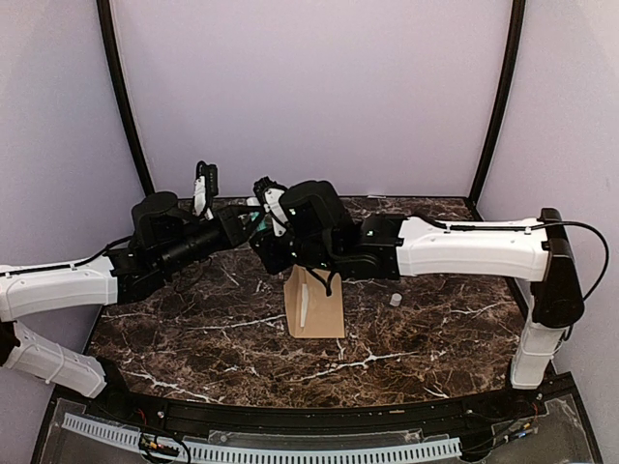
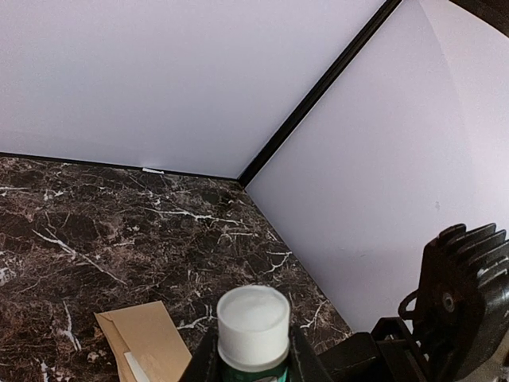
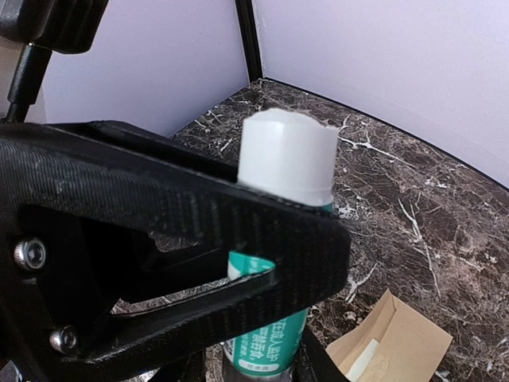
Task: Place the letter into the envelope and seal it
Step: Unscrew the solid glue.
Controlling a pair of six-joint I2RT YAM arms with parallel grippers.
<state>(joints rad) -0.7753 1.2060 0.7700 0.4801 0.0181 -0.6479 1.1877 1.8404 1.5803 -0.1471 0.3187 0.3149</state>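
The left fingers [image 2: 203, 364] are clenched on the green body of a glue stick [image 2: 253, 322], holding it upright above the tabletop [image 1: 193, 338] with its white cap [image 3: 286, 155] on top. This looks like a steadying hold, so that the other arm can grip the lower end. The right fingers [image 3: 199, 215] reach across from the other side. They are on either side of the stick's lower end, but I cannot tell whether they have clamped on it or only bracket it. My guess is that the step in hand is uncapping the glue for the sealing.

Below and a little to the right of the meeting point, the envelope [image 1: 324, 314] lies flat on the tabletop, clear of both arms. A pale strip [image 1: 303, 307] shows at its open side. I take this for the edge of the letter already tucked inside, though most of it is hidden. Further right, well apart from the envelope, a small white piece [image 1: 395, 300] stands on the marble, too small to name.
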